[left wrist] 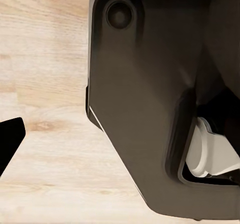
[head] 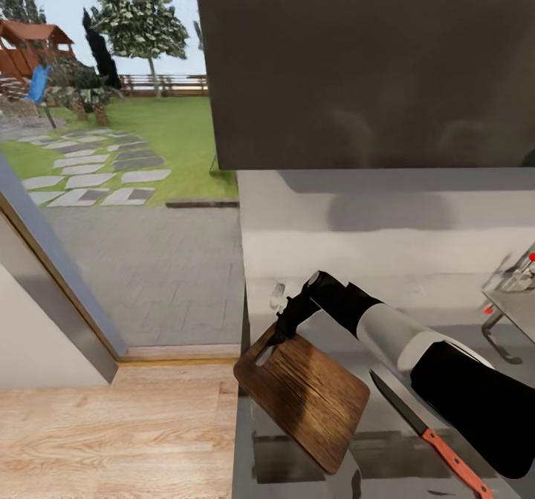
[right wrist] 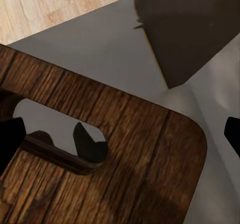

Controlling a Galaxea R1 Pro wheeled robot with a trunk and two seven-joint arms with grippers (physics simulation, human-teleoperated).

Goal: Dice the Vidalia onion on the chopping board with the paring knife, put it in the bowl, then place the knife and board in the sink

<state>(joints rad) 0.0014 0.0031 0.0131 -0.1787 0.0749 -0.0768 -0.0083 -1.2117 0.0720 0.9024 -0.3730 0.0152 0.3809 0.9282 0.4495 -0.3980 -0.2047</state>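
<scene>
Fingers of the right gripper point(head: 281, 330) pinch the chopping board point(head: 306, 396) at its handle slot, tilting it for carrying; the paring knife point(head: 429, 434) lies to the right of the board. Left fingers: cannot tell.

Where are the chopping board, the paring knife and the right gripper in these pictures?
chopping board point(head: 312, 399): head view, middle of its wooden face.
paring knife point(head: 446, 451): head view, on the red-orange handle.
right gripper point(head: 286, 326): head view, at the board's handle-slot end.
</scene>
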